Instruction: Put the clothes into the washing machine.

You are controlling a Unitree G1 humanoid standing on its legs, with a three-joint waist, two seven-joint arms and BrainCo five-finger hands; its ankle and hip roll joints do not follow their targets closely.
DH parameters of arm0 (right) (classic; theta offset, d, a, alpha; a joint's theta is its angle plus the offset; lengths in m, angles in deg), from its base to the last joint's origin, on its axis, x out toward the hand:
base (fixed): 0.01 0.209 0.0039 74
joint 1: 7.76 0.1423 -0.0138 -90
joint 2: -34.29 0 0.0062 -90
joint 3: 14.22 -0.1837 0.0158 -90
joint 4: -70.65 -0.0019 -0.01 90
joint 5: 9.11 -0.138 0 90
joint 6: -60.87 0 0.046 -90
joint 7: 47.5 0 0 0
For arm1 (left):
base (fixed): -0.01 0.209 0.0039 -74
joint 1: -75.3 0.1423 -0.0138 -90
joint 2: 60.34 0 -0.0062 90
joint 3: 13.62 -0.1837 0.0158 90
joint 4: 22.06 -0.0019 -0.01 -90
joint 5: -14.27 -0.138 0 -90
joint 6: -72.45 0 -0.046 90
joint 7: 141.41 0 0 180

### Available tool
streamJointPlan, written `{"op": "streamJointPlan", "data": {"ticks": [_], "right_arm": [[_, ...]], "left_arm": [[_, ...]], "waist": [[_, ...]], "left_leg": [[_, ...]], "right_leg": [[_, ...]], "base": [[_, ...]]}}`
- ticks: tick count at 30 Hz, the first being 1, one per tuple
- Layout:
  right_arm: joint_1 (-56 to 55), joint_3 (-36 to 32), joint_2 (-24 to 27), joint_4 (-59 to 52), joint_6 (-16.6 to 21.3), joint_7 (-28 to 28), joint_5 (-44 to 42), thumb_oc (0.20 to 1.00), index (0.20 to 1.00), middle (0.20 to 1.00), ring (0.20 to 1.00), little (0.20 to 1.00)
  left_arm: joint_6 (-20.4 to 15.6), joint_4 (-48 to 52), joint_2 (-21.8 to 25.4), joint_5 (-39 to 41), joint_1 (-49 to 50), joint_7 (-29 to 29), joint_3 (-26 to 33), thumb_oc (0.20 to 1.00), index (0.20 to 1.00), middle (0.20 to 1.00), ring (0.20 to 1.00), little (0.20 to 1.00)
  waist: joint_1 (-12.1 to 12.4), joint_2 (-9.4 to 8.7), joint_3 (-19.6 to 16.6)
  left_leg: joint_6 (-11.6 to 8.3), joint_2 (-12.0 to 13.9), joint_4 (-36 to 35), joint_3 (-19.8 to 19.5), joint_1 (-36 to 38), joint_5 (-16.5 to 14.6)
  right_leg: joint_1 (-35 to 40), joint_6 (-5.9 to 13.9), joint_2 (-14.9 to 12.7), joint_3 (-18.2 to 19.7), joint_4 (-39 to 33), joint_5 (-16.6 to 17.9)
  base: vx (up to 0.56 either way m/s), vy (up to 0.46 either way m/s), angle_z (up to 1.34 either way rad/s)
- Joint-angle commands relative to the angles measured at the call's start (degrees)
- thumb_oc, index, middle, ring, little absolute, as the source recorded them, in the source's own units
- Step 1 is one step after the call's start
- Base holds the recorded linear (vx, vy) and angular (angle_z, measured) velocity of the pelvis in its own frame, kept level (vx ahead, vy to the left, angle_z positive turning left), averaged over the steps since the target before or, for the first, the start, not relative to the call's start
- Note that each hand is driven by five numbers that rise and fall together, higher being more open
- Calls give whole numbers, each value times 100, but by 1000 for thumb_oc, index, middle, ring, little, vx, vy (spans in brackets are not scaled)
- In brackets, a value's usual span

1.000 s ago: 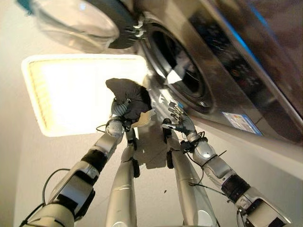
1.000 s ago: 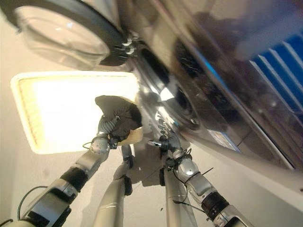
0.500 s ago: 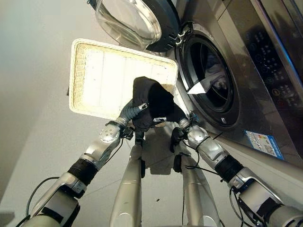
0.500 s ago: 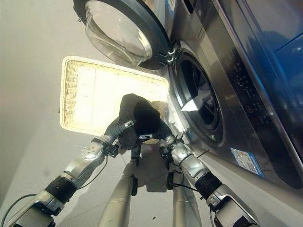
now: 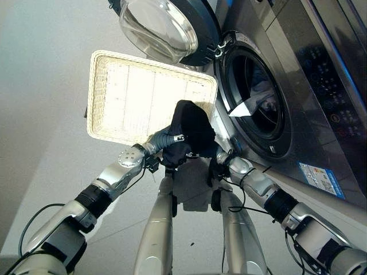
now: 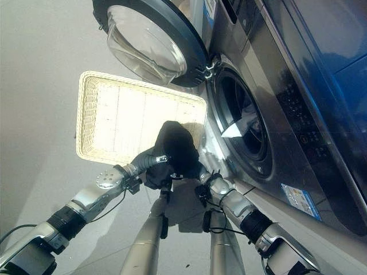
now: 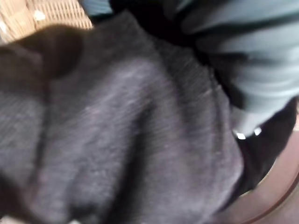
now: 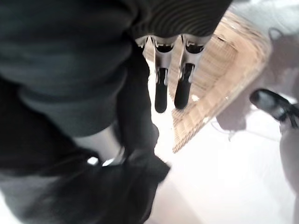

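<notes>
A black garment [image 5: 192,126] is bunched up in the air just in front of the washing machine's round drum opening [image 5: 255,109], near its lower left rim. My left hand [image 5: 166,143] is shut on the garment, with most of its fingers buried in the cloth; the dark cloth [image 7: 117,140] lies right against its wrist camera. My right hand [image 5: 225,163] sits close under the garment's right side. Its fingers [image 8: 161,88] are straight and hold nothing, with the garment [image 8: 117,196] beside them.
The machine's glass door [image 5: 160,26] stands swung open to the left, above the drum opening. A rectangular wicker basket [image 5: 94,97] lies on the pale floor left of the machine, behind my hands. The machine's dark control panel [image 5: 327,74] runs along the right.
The camera swung at first. My left hand has carried the garment rightward, closer to the drum opening. My right hand, apart a second ago, has come in under the garment.
</notes>
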Motion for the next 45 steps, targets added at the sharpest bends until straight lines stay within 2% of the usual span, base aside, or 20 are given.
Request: {"op": "streamJointPlan", "data": {"ticks": [1,5,7,10,21,24,26,28,29,30,32,33,34,36,37,39,40,41,42,45], "right_arm": [[37,-181,-405,-127,645,-164,-1258,200,200,200,200,200],[-128,-552,-527,12,927,-368,-1940,200,200,200,200,200],[-181,-1048,-455,276,1190,-893,-1988,200,200,200,200,200],[-109,-1360,-283,529,1198,-806,-2386,200,200,200,200,200],[1015,-2732,140,1781,1518,-995,-4155,200,200,200,200,200],[1561,-3419,518,2008,2278,-1350,-4875,200,200,200,200,200],[1729,-3775,776,1835,3325,-1402,-5290,200,200,200,200,200],[1865,-4304,1125,1629,5059,-1602,-5506,200,200,200,200,200],[1899,-4382,1182,1625,5308,-1693,-5457,200,200,200,200,200],[1974,-4769,1519,1624,6836,-2453,-4870,200,200,200,200,200],[1961,-5180,2097,1965,7813,-3770,-3913,200,200,200,200,200],[1993,-5254,2388,2080,7864,-4401,-3560,200,200,200,200,200],[1990,-5261,2528,2141,7851,-4714,-3386,200,200,200,200,200],[1857,-5300,3082,2205,7629,-6023,-2711,633,633,633,633,633],[1670,-5257,3078,1919,7233,-6516,-2461,1000,1000,1000,1000,1000],[1480,-5158,2869,1579,6871,-6429,-2949,1000,1000,1000,1000,1000],[1284,-5057,2404,1310,6017,-4670,-5105,1000,1000,1000,1000,1000],[1228,-5047,2326,1416,5611,-3848,-6066,1000,1000,1000,1000,1000],[1156,-4889,2071,1690,4414,-2555,-7744,1000,1000,1000,1000,1000],[847,-4501,954,1512,2200,-1681,-7818,1000,1000,1000,1000,1000]], "left_arm": [[-81,306,-625,-753,39,-1734,79,1000,1000,1000,1000,1000],[18,26,-569,-1728,112,-2854,322,1000,1000,1000,1000,1000],[441,-109,-315,-3173,207,-3830,459,1000,1000,1000,1000,1000],[716,-313,-251,-3327,247,-4164,595,1000,1000,1000,1000,1000],[957,-1272,-183,-2867,319,-3799,480,1000,1000,1000,1000,1000],[706,-1414,-224,-2615,660,-3845,492,1000,1000,1000,1000,1000],[580,-1330,-193,-2517,991,-3901,474,1000,1000,1000,1000,1000],[402,-1252,-96,-2465,1318,-3915,501,1000,1000,1000,1000,1000],[378,-1244,-78,-2465,1352,-3908,508,1000,1000,1000,1000,1000],[349,-1128,15,-2429,1501,-3893,506,1000,1000,1000,1000,1000],[357,-974,189,-2334,1634,-3864,530,1000,1000,1000,1000,1000],[376,-920,258,-2261,1646,-3864,534,1000,1000,1000,1000,1000],[387,-889,289,-2232,1651,-3860,534,1000,1000,1000,1000,1000],[437,-783,417,-2067,1735,-3784,595,1000,1000,1000,1000,1000],[442,-809,432,-2016,1759,-3742,621,1000,1000,1000,1000,1000],[447,-849,444,-2003,1756,-3665,656,1000,1000,1000,1000,1000],[423,-995,403,-2016,1719,-3567,662,1000,1000,1000,1000,1000],[419,-1033,398,-2021,1695,-3533,667,1000,1000,1000,1000,1000],[424,-1093,391,-2009,1608,-3464,653,1000,1000,1000,1000,1000],[430,-1266,231,-1990,1523,-3423,601,1000,1000,1000,1000,1000]], "waist": [[-173,241,-68],[-164,241,-68],[-150,315,-68],[-140,383,-68],[-2,621,-68],[59,710,-68],[75,761,-68],[66,806,-68],[65,810,-68],[47,818,-68],[0,807,-68],[-20,800,-68],[-22,798,-68],[-61,783,-68],[-84,764,-68],[-84,740,-68],[-77,717,-68],[-69,707,-68],[-32,711,-68],[21,729,-68]], "left_leg": [[220,-427,174,415,57,-305],[198,-416,150,427,8,-286],[159,-395,195,435,-34,-323],[141,-372,243,465,-142,-284],[54,-303,512,486,-380,-373],[74,-288,623,433,-502,-407],[98,-288,710,396,-508,-516],[142,-318,770,361,-489,-595],[149,-325,779,356,-486,-609],[182,-345,825,328,-487,-662],[207,-379,874,303,-478,-720],[209,-383,893,310,-543,-649],[210,-389,911,311,-560,-648],[217,-399,1042,330,-633,-687],[211,-392,1101,344,-669,-694],[212,-390,1124,370,-684,-691],[223,-404,1148,359,-643,-761],[225,-416,1147,355,-636,-766],[231,-431,1103,359,-646,-725],[253,-441,936,359,-606,-636]], "right_leg": [[246,500,194,103,-798,498],[213,492,203,90,-827,490],[201,458,212,88,-756,388],[92,422,202,81,-663,365],[-182,366,210,30,-130,92],[-300,319,257,59,37,38],[-316,290,290,103,181,-99],[-319,264,323,144,277,-169],[-319,262,330,151,283,-173],[-302,259,342,172,300,-184],[-293,262,358,172,307,-174],[-354,256,355,153,273,-65],[-369,257,352,153,267,-48],[-435,280,300,139,280,-4],[-453,294,278,133,278,18],[-444,303,265,129,263,32],[-397,310,256,147,294,-43],[-382,307,250,147,289,-52],[-370,294,244,128,243,-27],[-296,260,267,83,209,-60]], "base": [[48,-43,-6],[19,-31,-10],[69,-38,-15],[72,-31,-14],[68,-84,-1],[49,-67,-2],[74,-35,-4],[67,-22,2],[40,-44,3],[26,-50,0],[10,-33,3],[-13,2,10],[-2,16,12],[24,17,11],[7,25,6],[21,-8,-4],[38,-29,-8],[20,-53,-5],[-23,-43,5],[-42,-7,8]]}}
